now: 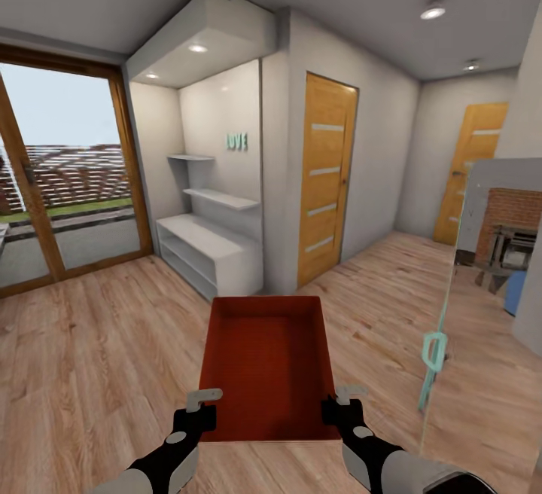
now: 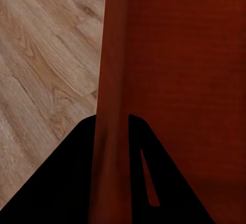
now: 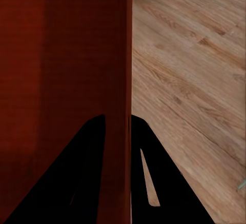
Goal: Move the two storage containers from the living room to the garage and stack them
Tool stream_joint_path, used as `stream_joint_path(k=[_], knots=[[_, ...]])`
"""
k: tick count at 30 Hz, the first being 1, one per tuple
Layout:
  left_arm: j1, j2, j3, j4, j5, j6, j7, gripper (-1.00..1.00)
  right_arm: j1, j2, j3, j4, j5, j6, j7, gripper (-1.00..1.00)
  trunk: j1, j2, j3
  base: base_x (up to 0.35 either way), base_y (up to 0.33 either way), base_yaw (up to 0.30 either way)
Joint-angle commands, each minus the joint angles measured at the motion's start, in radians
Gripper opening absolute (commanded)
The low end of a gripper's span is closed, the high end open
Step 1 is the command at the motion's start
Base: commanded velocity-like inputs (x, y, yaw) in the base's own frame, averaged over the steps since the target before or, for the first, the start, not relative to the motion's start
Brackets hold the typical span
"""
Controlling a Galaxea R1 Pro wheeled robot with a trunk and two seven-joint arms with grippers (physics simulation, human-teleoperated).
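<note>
Out over the light wood plank floor, an orange-red storage container rides between both arms. Left gripper pinches its left wall, right gripper its right wall, each wall squeezed between two dark fingers. Ahead stand white built-in shelves and a wooden door; what looks like a glass panel flanks the right.

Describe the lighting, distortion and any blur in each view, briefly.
Head view: even soft light from ceiling spots, wide-angle stretch bending the walls at the edges, a reflective glass panel mirroring a brick fireplace. Left wrist view: the storage container wall is sharp enough, the left gripper fingers read as flat black silhouettes. Right wrist view: likewise black fingers of the right gripper, floor grain slightly soft.
</note>
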Motion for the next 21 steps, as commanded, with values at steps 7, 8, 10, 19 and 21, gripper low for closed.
stream_joint_path(k=[7, 8, 10, 19, 21], knots=[[-0.001, 0.014, 0.024, -0.003, -0.006, -0.003, 0.011, -1.0, -0.001, 0.001, -0.067, 0.001, 0.01, 0.0, 0.002, -1.0, 0.001, -0.001, -0.001, 0.321, 0.0, 0.0], [-0.001, 0.014, 0.024, -0.003, -0.006, -0.003, 0.011, -1.0, -0.001, 0.001, -0.067, 0.001, 0.01, 0.0, 0.002, -1.0, 0.001, -0.001, -0.001, 0.321, 0.0, 0.0], [-0.001, 0.014, 0.024, -0.003, -0.006, -0.003, 0.011, -1.0, -0.001, 0.001, -0.067, 0.002, 0.01, 0.0, 0.002, -1.0, 0.001, -0.001, -0.001, 0.321, 0.0, 0.0], [-0.001, 0.014, 0.024, -0.003, -0.006, -0.003, 0.011, -1.0, -0.001, 0.001, -0.067, 0.002, 0.01, 0.0, 0.003, -1.0, 0.001, -0.001, -0.001, 0.321, 0.0, 0.0], [-0.001, 0.014, 0.024, -0.003, -0.006, -0.003, 0.011, -1.0, -0.001, 0.001, -0.067, 0.002, 0.01, 0.0, 0.002, -1.0, 0.001, -0.001, -0.001, 0.321, 0.0, 0.0]])
